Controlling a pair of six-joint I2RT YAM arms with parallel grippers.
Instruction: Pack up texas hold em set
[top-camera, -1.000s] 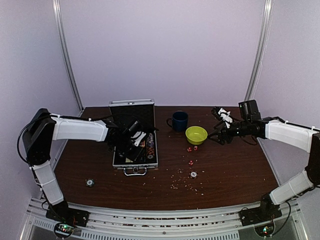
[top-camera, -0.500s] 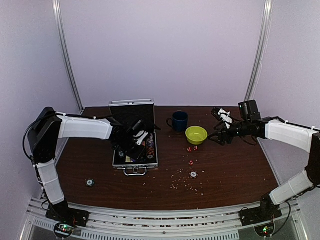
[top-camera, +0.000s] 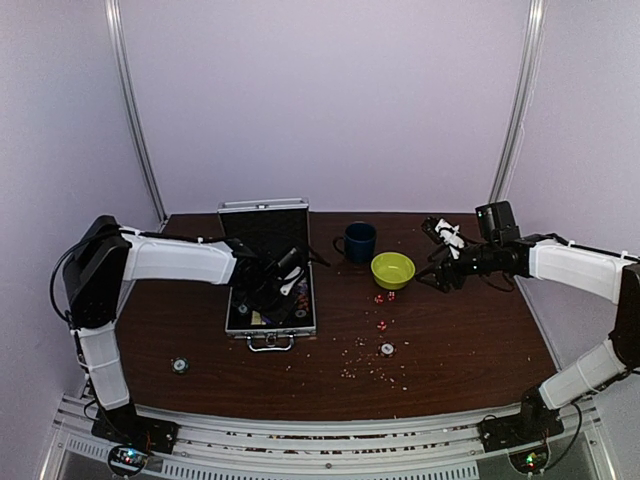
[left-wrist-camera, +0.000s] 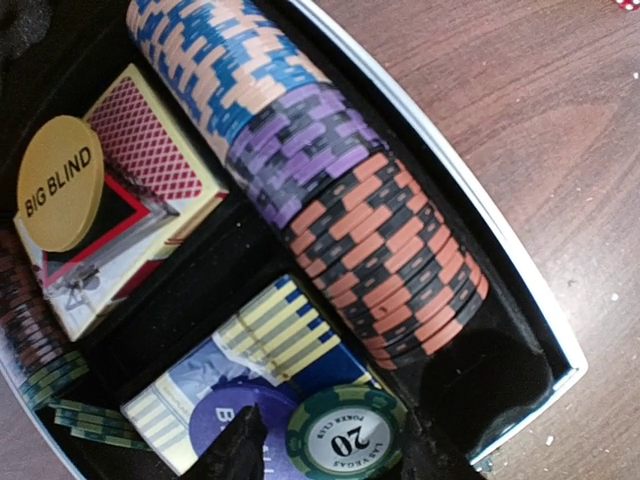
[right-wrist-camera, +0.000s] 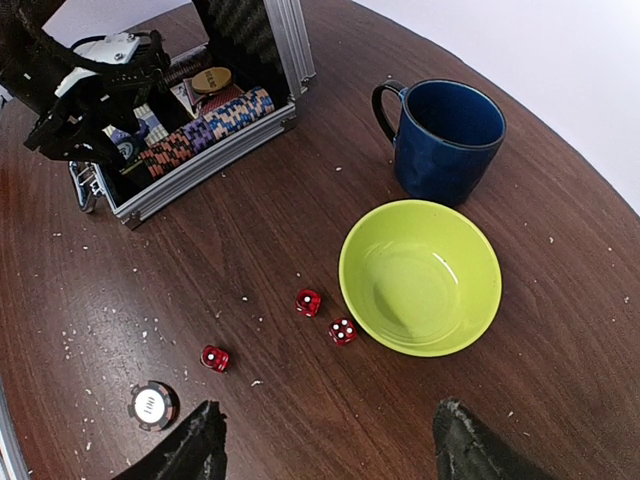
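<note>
The left tool (left-wrist-camera: 335, 458) is reaching into the open silver briefcase (left-wrist-camera: 530, 335). Its jaws are narrowed around a green 20 chip (left-wrist-camera: 346, 436), seemingly pinching it by the rim above the blue card box (left-wrist-camera: 255, 365). The row of chips (left-wrist-camera: 320, 180) is lying on edge in the long trough just beside it. The black gap (left-wrist-camera: 485, 385) at the row's orange end is looking like the natural home for this one.

To do the step well, the tool is going to need to carry the chip over that gap and tip it upright, face against the last orange chip. Letting go low is going to keep it from rolling or toppling the row.

The red card box (left-wrist-camera: 150, 150) is sitting in its bay with the BIG BLIND button (left-wrist-camera: 60, 183) on top. The right tool (right-wrist-camera: 335, 448) is hanging wide open and empty over the surface (right-wrist-camera: 300, 180). Below it, three red dice (right-wrist-camera: 308, 301) are lying by the yellow-green bowl (right-wrist-camera: 420, 275), and a loose chip (right-wrist-camera: 152, 405) is waiting further out.
</note>
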